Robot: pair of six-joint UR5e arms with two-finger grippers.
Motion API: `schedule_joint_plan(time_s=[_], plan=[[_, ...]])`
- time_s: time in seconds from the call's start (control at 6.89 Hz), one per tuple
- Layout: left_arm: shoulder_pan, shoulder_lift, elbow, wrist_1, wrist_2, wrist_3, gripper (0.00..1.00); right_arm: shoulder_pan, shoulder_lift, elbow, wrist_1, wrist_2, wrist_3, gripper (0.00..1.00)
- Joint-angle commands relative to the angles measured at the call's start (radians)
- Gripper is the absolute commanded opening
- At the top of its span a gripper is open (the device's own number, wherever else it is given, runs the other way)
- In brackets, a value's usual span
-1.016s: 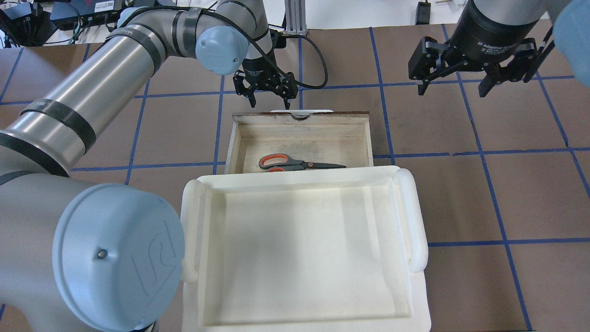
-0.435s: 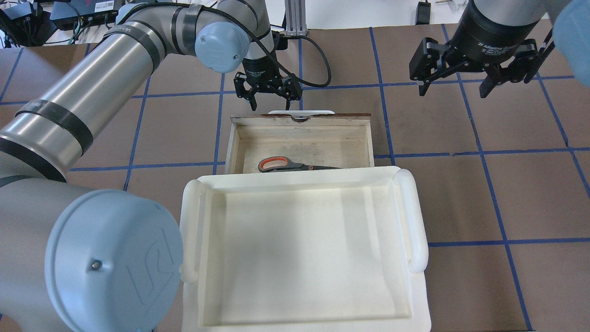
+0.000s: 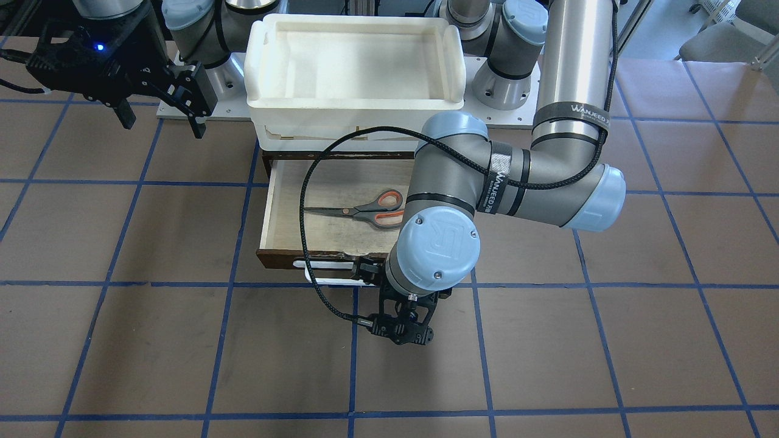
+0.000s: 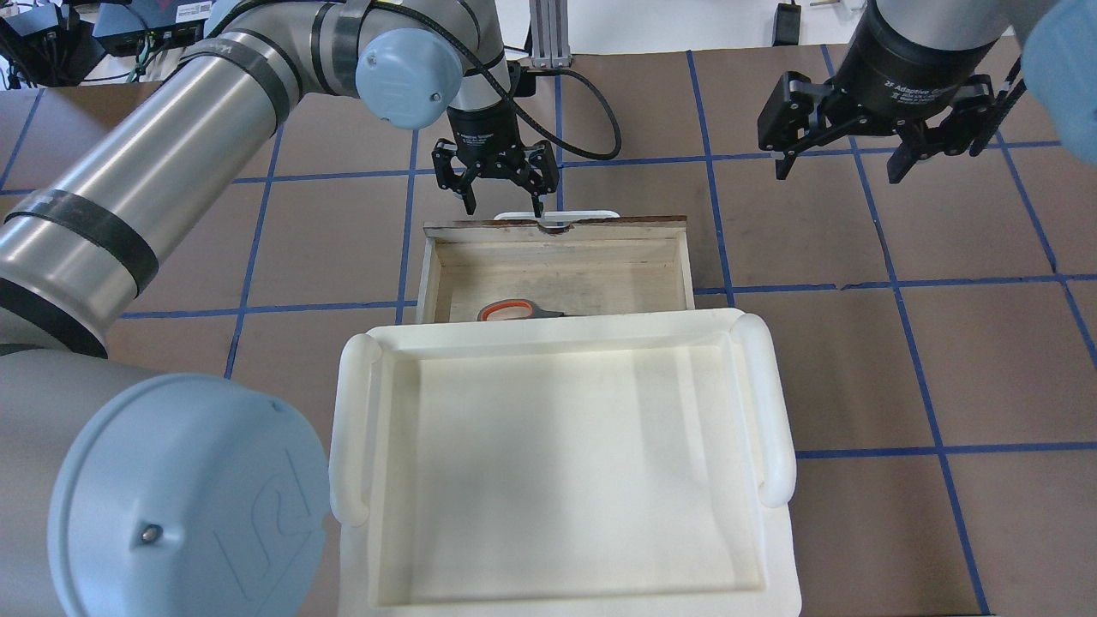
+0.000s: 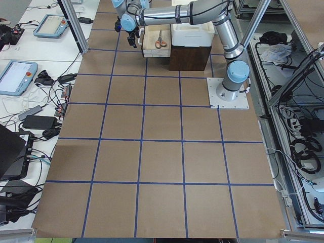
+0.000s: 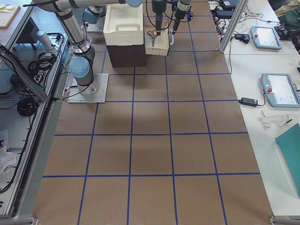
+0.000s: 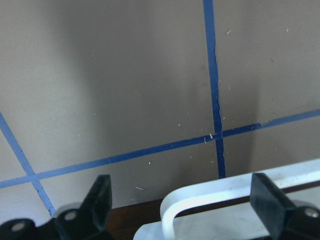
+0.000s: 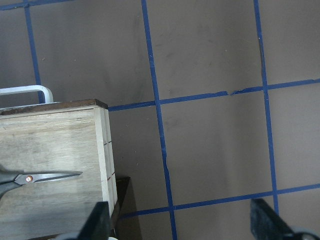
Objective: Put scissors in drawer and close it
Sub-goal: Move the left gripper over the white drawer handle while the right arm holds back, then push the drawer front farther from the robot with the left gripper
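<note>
The drawer (image 4: 557,270) stands partly open under the white tray, dark front and white bar handle (image 4: 557,214) away from the robot. The scissors (image 4: 512,310) lie inside on the pale wood, half hidden by the tray's rim; the front-facing view shows them whole (image 3: 365,212). My left gripper (image 4: 503,207) is open just outside the drawer front. In the left wrist view the handle's end (image 7: 172,212) lies between its fingers (image 7: 100,200). My right gripper (image 4: 838,171) is open and empty, high to the drawer's right; its wrist view shows the drawer's corner (image 8: 55,145) and the scissor blades (image 8: 47,176).
The white plastic tray (image 4: 557,330) sits on a dark brown cabinet (image 5: 190,50) that houses the drawer, close to the robot's base. Brown table with blue tape grid (image 4: 857,360) lies all around. My left arm's cable (image 3: 307,243) loops over the drawer.
The drawer has slid toward the robot, further under the tray, so less of the scissors shows. My left gripper moved with the drawer front. The right gripper stayed put.
</note>
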State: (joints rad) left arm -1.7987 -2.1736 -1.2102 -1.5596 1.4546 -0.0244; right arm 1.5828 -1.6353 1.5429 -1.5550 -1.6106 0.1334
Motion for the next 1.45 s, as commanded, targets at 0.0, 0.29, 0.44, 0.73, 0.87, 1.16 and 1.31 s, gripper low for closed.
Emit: schedule_joint_plan(time_s=[0.0,0.29,0.44,0.73,0.87,1.16,1.31], plan=[[-0.001,0.023,-0.028,-0.02,0.004,0.0,1.0,0.0,0.0,0.0,0.0,0.001,0.0,1.0],[0.001,0.032,-0.031,-0.04,0.004,0.0,1.0,0.0,0.0,0.0,-0.002,0.001,0.0,1.0],[0.001,0.043,-0.029,-0.075,0.004,0.0,1.0,0.0,0.0,0.0,-0.002,0.001,0.0,1.0],[-0.008,0.054,-0.037,-0.15,-0.006,-0.027,1.0,-0.001,0.0,-0.001,-0.002,0.001,0.0,1.0],[-0.036,0.078,-0.066,-0.163,-0.035,-0.063,1.0,0.0,0.0,0.0,-0.004,0.001,0.0,1.0],[-0.039,0.101,-0.078,-0.163,-0.033,-0.132,1.0,-0.001,0.002,-0.001,-0.008,0.003,0.002,1.0],[-0.031,0.112,-0.069,-0.134,-0.023,-0.132,1.0,0.0,0.002,0.0,-0.008,0.003,0.002,1.0]])
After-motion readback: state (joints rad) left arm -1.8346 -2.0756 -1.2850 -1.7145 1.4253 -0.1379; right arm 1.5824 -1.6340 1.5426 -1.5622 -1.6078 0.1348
